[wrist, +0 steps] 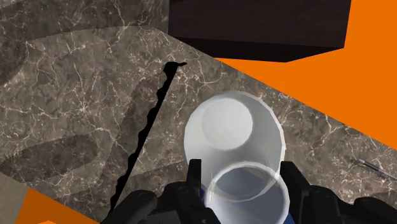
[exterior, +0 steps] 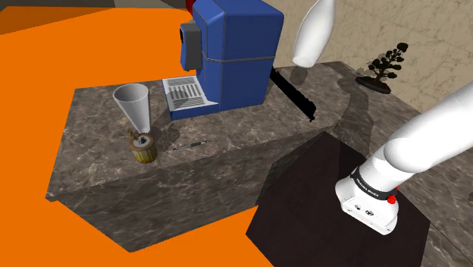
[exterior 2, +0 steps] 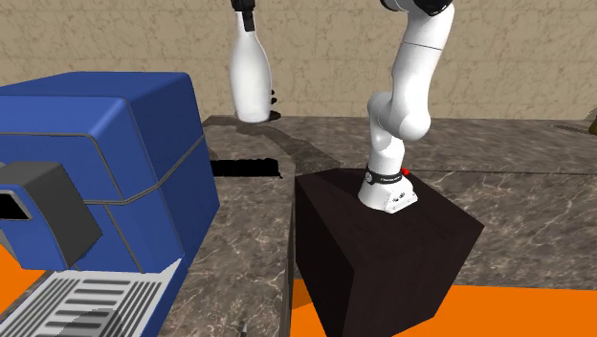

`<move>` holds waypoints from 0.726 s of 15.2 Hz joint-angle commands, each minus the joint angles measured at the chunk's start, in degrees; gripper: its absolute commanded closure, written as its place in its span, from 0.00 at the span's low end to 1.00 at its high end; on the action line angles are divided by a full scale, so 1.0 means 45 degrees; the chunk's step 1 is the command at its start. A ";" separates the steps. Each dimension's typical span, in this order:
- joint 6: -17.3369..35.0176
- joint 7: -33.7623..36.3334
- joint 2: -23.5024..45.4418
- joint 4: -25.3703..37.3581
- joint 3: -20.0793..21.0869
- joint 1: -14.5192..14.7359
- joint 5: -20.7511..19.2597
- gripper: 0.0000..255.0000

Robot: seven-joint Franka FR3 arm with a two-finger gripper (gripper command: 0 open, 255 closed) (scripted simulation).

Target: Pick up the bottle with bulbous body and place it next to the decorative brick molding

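Observation:
A white bottle with a narrow neck and a bulbous body hangs upright in the air above the marble counter. In the second exterior view my gripper is shut on the neck of the bottle at the top edge. The wrist view looks down the bottle, with my gripper clasping its neck between the black fingers. The decorative brick molding is a long black jagged strip lying flat on the counter beside the blue machine. The molding lies just beside the spot under the bottle.
A big blue coffee machine stands at the counter's back. A white cone cup, a small wooden barrel and a thin pen lie towards the shoulder view's left. A bonsai stands at the far right. The black stand adjoins the counter.

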 commanded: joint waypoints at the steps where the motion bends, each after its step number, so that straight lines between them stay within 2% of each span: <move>1: 0.0420 -0.0002 -0.0258 -0.0667 -0.0014 -0.0004 0.0010 1.00; 11: 0.2290 0.0061 -0.1124 -0.3404 -0.0039 0.0000 0.0047 1.00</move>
